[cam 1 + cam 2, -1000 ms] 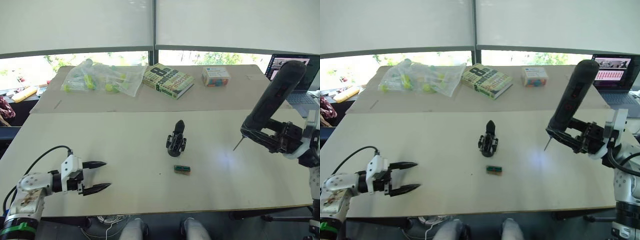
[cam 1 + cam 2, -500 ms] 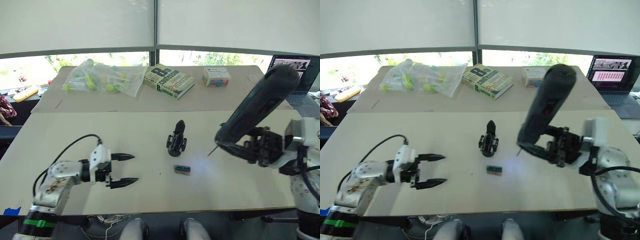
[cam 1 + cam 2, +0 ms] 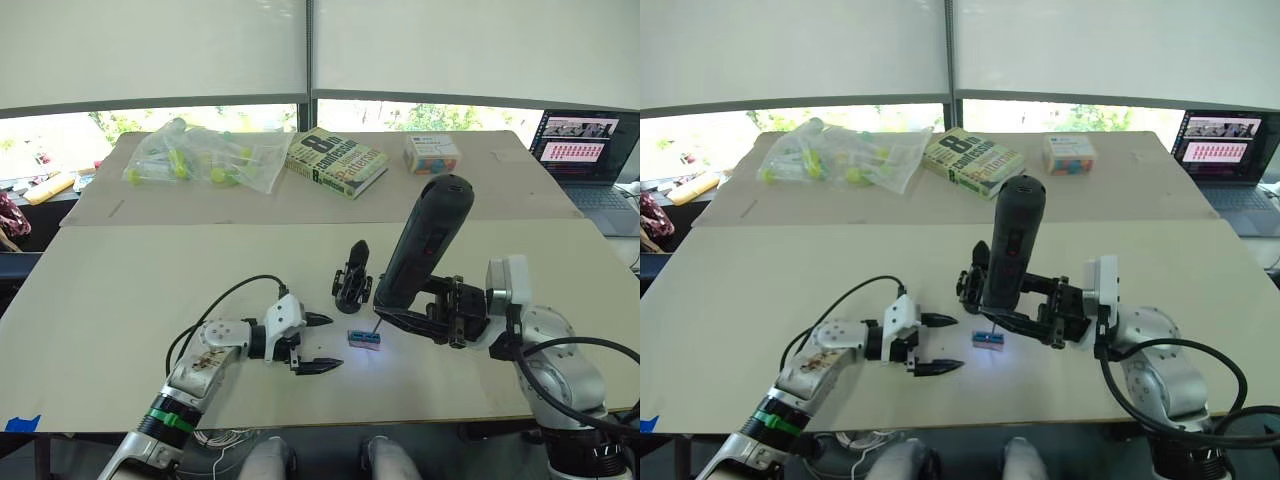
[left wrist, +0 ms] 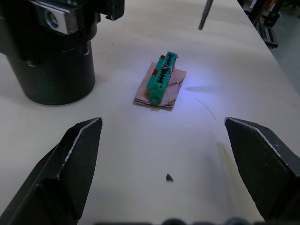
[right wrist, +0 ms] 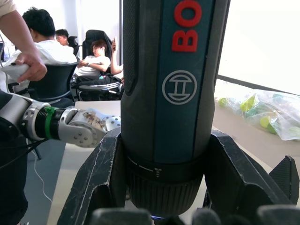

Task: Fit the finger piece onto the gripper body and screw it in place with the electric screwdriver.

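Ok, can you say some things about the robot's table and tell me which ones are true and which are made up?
1. The right gripper holds the electric screwdriver. True.
2. The left gripper is shut on the small green box. False: it is open and holds nothing; the box lies on the table ahead of it.
3. The gripper body stands on the table beside the screwdriver. True.
4. The book lies between the two grippers. False: it lies on the far table, by the window.
5. A laptop is open at the far right. True.
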